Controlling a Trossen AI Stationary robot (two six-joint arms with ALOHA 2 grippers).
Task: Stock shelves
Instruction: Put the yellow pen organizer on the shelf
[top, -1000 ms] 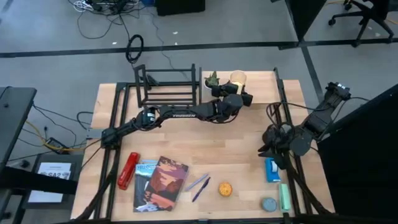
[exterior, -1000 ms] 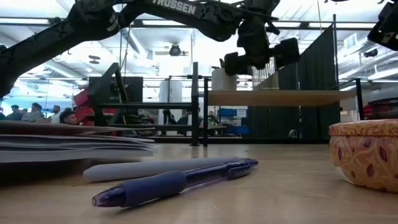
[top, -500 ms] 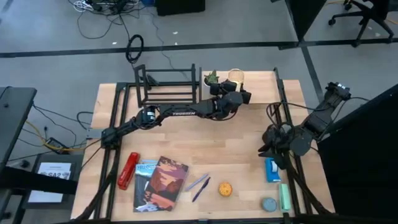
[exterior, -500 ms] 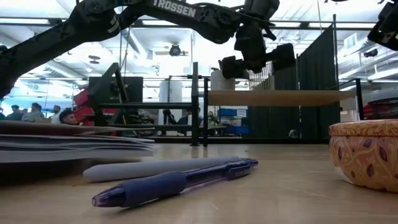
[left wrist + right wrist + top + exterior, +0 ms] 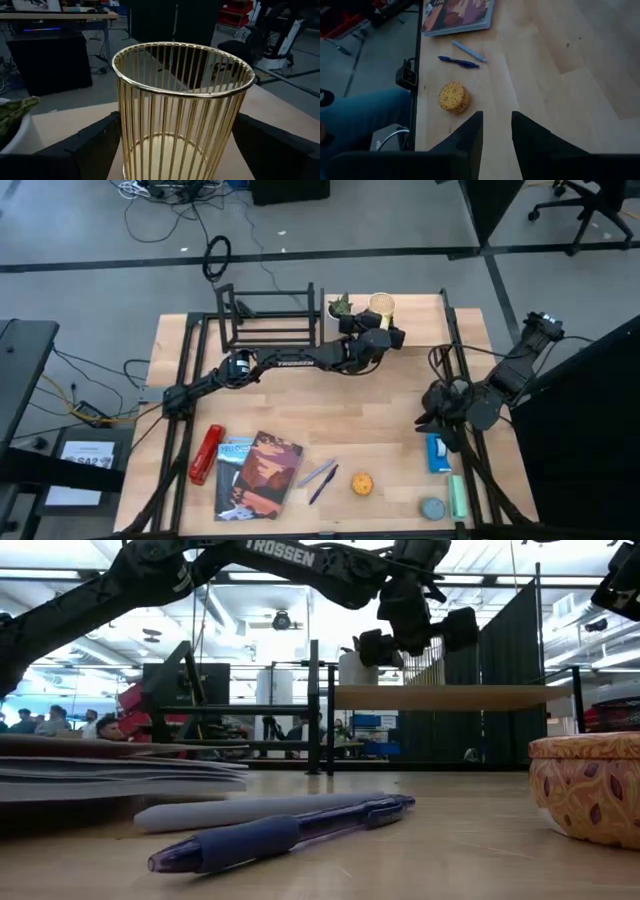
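left fingers (image 5: 95,145) flank 1 gold wire basket (image 5: 182,107); 2 pens (image 5: 320,477).

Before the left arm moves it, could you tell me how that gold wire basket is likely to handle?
The gold wire basket is open thin bars, so probably light. Its tall, narrow shape looks apt to tip if nudged high. The smooth metal may slip between the left tool's fingers, which sit either side of it.

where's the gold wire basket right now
In the high view the gold wire basket stands on the wooden plank shelf at the table's far edge, beside a small potted plant, between the left gripper's open fingers.
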